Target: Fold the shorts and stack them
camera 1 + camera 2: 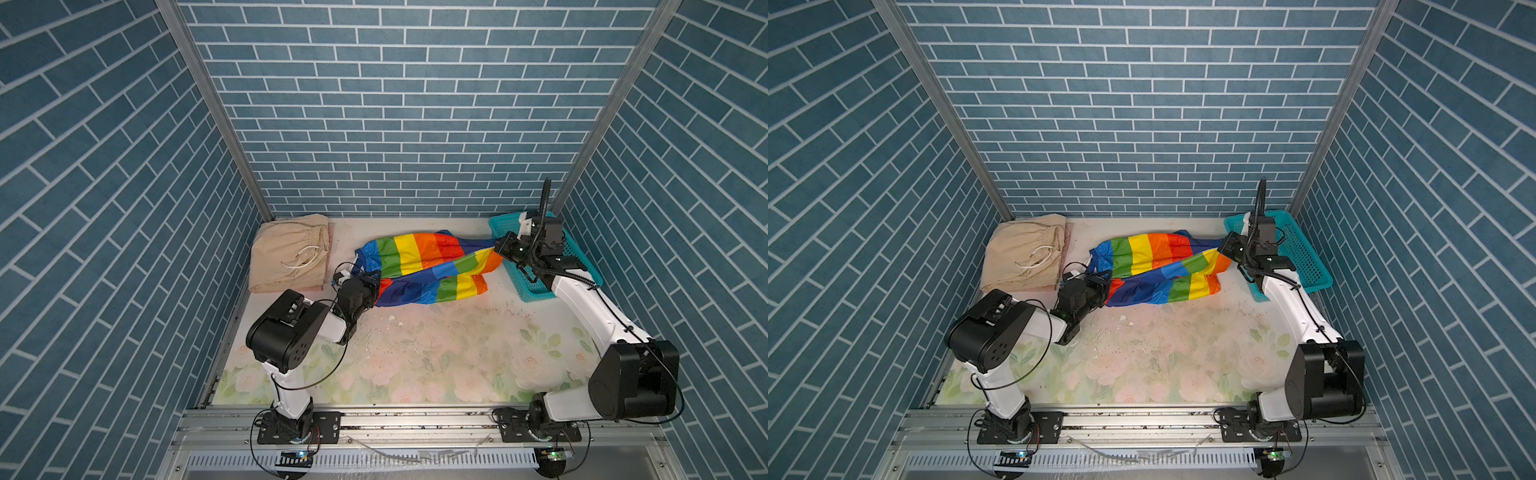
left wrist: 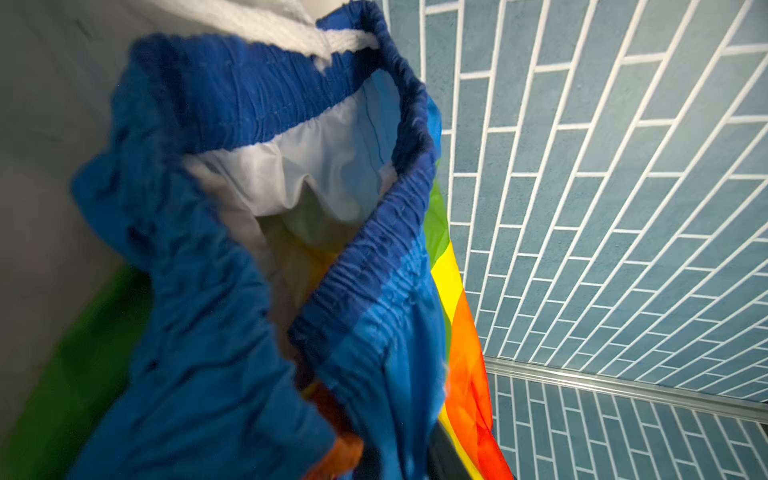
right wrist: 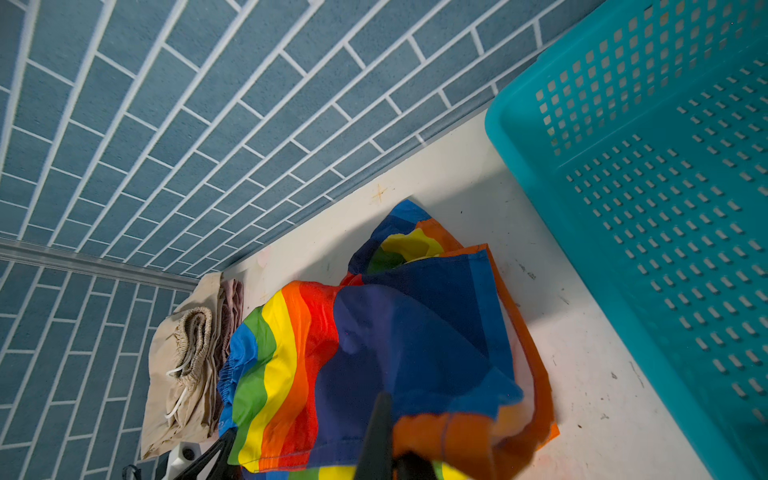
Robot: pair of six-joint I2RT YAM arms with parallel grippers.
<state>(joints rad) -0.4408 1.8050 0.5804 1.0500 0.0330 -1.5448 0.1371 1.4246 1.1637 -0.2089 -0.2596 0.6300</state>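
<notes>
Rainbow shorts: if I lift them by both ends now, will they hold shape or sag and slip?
Likely floppy: the rainbow shorts lie twisted and slack between the left end effector and right end effector. Probably light: the cloth looks thin. The shiny surface may slip; the gathered waistband seems the surer hold.

rainbow shorts (image 1: 1154,266): mid-table, spanning left fingers (image 1: 1103,283) to right fingers (image 1: 1224,248) | beige shorts (image 1: 1021,257): folded, far-left corner
</notes>
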